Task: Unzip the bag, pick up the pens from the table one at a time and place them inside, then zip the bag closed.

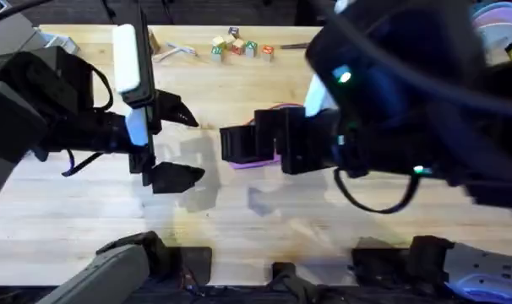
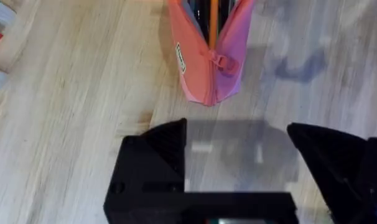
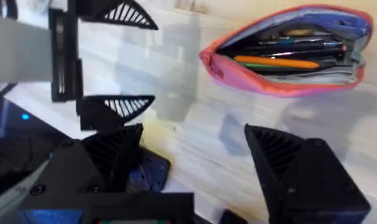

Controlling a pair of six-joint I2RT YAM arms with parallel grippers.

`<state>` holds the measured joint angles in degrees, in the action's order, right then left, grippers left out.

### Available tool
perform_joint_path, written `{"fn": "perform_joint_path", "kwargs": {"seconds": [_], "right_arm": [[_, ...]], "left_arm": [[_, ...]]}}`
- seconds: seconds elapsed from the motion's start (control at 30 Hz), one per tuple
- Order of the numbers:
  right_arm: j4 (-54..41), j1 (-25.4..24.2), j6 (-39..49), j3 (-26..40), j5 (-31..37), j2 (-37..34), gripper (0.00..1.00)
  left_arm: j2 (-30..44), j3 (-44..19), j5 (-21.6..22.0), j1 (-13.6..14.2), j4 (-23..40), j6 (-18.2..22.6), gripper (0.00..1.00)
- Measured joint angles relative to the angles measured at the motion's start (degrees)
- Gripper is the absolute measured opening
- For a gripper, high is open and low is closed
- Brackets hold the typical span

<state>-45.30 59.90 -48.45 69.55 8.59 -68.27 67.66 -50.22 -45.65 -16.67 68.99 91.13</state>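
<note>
a: nearest you is the right arm, big and dark under the overhead camera, its gripper spread wide and holding nothing, right over the bag.

b: and where is the bag?

a: the bag lies on the table near the middle, between your two grippers, its mouth gaping. the orange pen and a black pen already lie inside it, along with other pens.

b: so what is left?

a: as i judge it, the unzipping and the loading are done; only the zipping shut remains. the zipper pull sits at the closed end facing your left gripper.

b: the left gripper?

a: your left gripper hangs just beside that end, jaws apart, empty.

b: anything in the way?

a: little. coloured blocks sit well apart at the far edge. your real trouble may be the two grippers crowding one small bag: one should pin the fabric while the other draws the pull.
</note>
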Motion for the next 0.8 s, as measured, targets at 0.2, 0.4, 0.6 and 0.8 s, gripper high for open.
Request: {"fn": "perform_joint_path", "kwargs": {"seconds": [0.2,0.4,0.6,0.8], "right_arm": [[5.93,0.00,-3.98,-4.23,0.86,-2.10,0.998],[9.12,0.00,-6.78,-5.04,1.53,-10.30,0.998],[12.69,0.00,-10.13,-5.07,2.20,-14.49,0.998],[14.15,0.00,-11.63,-5.10,2.42,-17.38,0.998]], "left_arm": [[0.00,0.00,-0.02,0.00,0.00,0.00,0.993],[0.00,0.00,-0.02,0.02,0.00,0.00,0.993],[0.00,0.00,-0.01,0.00,0.00,0.00,0.992],[0.00,0.00,0.01,0.00,0.00,0.00,0.993]]}}
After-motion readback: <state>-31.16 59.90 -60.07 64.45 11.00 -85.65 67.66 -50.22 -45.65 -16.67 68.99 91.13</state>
